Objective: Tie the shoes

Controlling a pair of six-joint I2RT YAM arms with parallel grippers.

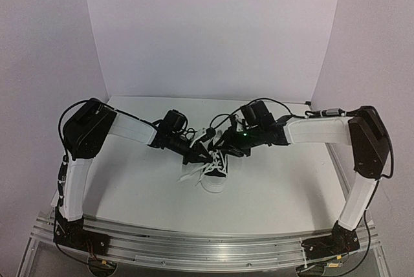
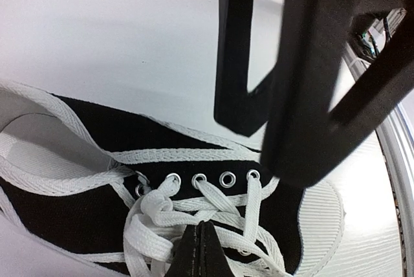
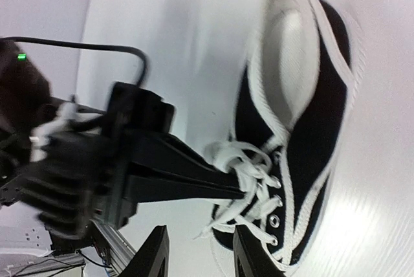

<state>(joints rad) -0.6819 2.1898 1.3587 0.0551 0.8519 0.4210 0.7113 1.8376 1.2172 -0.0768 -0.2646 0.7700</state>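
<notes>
Left tool (image 1: 198, 155), fingers pressed tight together, reaching in from the left to the laced front of a small black sneaker (image 1: 215, 172) at mid-counter (image 1: 284, 186), viewed from overhead; right tool (image 1: 228, 145) close above the shoe's far end, near its partner. White toe cap (image 1: 213, 186) turned toward the arm bases; white laces (image 1: 208, 162) loose, one end trailing onto the counter at the shoe's left side. From the left wrist: own fingers closed to a single edge at the bottom of the frame, tip down among the crossed laces just below a row of metal eyelets (image 2: 210, 178); impossible to tell whether a strand is pinched between them. Looming above, two broad black fingers of the right tool, parted partway with bright counter showing through the gap, nothing gripped, over the black canvas side and the ribbed toe cap. From the right wrist: own fingers apart at the bottom edge, holding nothing; long, closed fingers of the left tool stretching in from the left, tip buried in the laces at the sneaker's upper eyelets. Sneaker across the right of the frame, opening uppermost, pale lining visible, edges slightly blurred.
</notes>
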